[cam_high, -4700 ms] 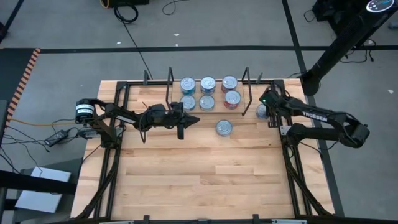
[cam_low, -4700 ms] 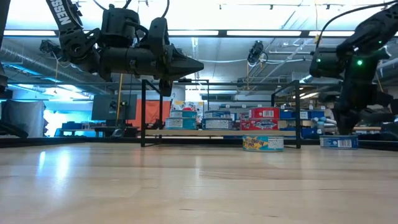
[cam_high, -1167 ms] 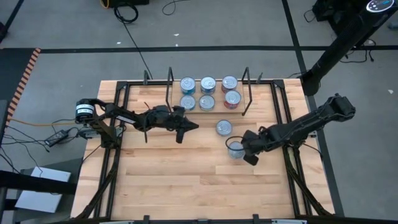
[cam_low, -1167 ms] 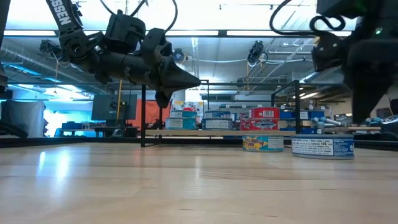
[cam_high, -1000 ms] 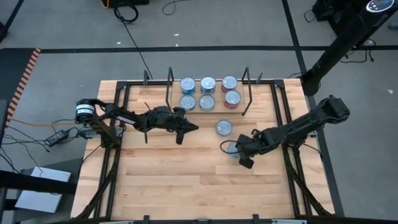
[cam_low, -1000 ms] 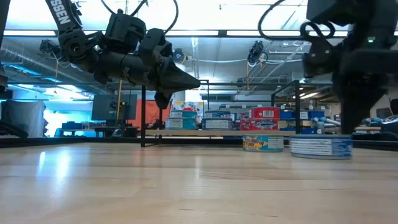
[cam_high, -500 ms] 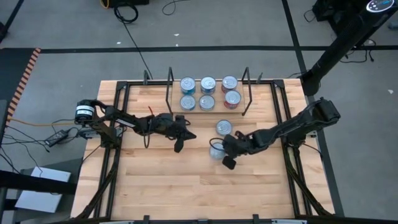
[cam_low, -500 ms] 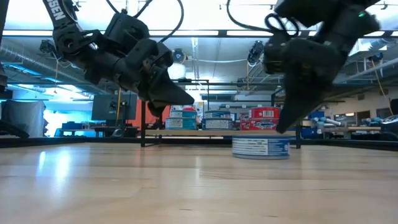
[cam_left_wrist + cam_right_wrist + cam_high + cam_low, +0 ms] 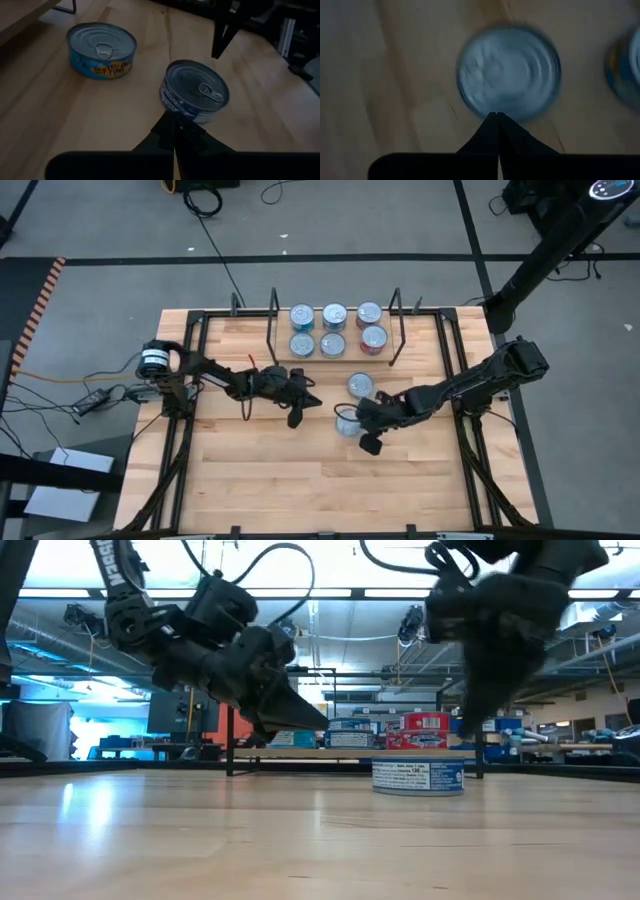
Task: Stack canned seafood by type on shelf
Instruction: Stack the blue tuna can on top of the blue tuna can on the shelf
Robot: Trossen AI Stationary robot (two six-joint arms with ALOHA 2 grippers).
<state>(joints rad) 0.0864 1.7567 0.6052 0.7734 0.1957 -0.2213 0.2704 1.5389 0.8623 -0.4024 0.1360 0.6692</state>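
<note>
Inside shelf (image 9: 398, 330) six tins (image 9: 333, 330), two loose tins (image 9: 352, 405), both claws (image 9: 313, 401) (image 9: 362, 411) pinched closed, empty

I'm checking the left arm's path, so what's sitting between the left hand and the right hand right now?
One tin with a white and blue label stands on the table between the left hand and the right hand, clearest in the high view.

From overhead I get even, bright light on the table (image 9: 300, 470), with only soft shadows. At table height, ceiling strip lights (image 9: 420, 593) glare behind dark, backlit arms. My right wrist picture is dim and motion-blurred; the can (image 9: 508, 72) there smears, edges lost.
</note>
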